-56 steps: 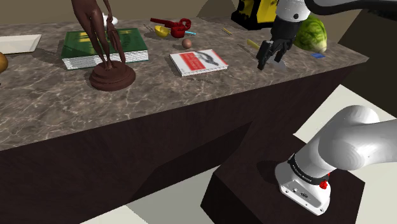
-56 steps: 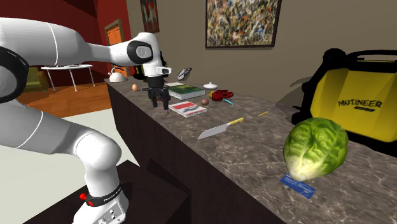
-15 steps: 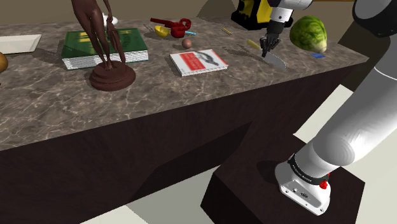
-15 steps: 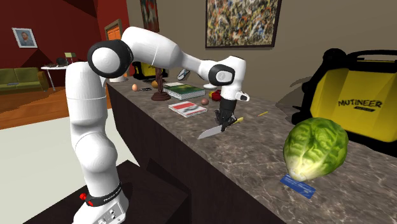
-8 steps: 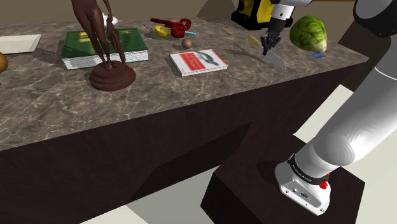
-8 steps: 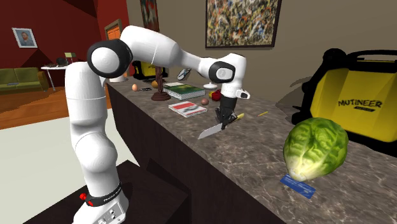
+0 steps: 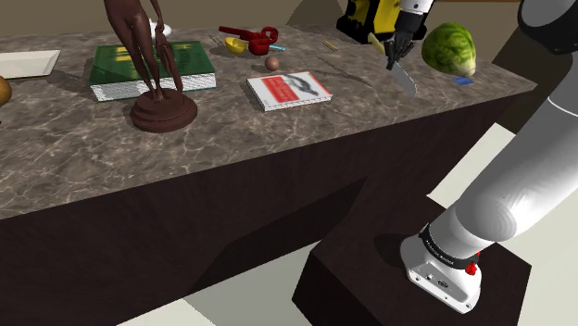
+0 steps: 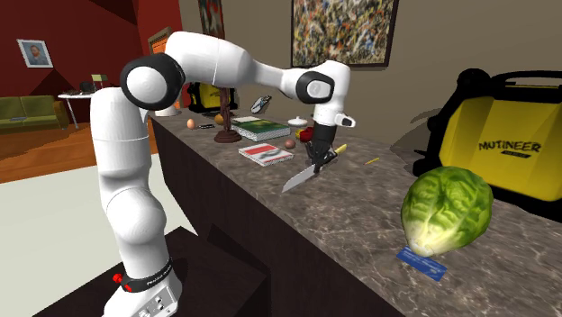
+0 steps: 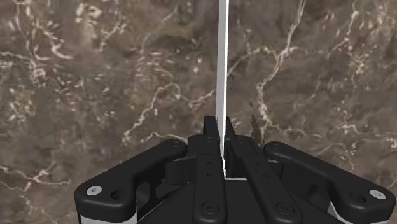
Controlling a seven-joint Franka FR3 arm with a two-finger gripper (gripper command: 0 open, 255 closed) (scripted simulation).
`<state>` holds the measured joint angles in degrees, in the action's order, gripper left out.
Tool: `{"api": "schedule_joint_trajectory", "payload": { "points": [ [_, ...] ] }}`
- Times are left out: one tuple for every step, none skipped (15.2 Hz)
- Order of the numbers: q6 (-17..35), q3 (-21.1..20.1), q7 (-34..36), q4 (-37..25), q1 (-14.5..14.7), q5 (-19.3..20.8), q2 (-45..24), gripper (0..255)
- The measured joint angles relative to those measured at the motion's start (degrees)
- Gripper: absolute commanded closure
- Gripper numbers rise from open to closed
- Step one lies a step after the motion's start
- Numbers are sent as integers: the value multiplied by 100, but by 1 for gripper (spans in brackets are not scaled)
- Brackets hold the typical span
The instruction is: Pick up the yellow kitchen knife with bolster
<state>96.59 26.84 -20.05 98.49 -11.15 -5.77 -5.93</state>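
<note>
Knife (image 7: pixel 405 81) in the grip! At the upper right of the shoulder view, the black gripper (image 7: pixel 398 57) is clamped across it near where the yellow handle meets the pale blade, which slants down toward the marble counter (image 7: pixel 278 139). At the second exterior view's centre, the tip appears just clear of the stone, near the counter's front edge. In the wrist view the blade is edge-on, a thin white line pinched between the fingers (image 9: pixel 207 149). The grasp looks made, and the lift is the step in hand. Next call: straight up with a steady wrist and a firm clamp, since the blade could swivel, keeping clear of the green cabbage (image 7: pixel 451 48) at the right.
</note>
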Motion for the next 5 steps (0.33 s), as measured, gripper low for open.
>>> {"api": "schedule_joint_trajectory", "payload": {
  "points": [
    [-100,1,5,-122,-4,-9,-24,255],
    [-178,1,13,-185,-3,-1,-8,255],
    [-256,4,14,-263,-7,0,-8,255],
    [-337,7,14,-349,-12,-2,-14,255],
    [-370,9,16,-374,-13,3,-4,255]
  ]
}}
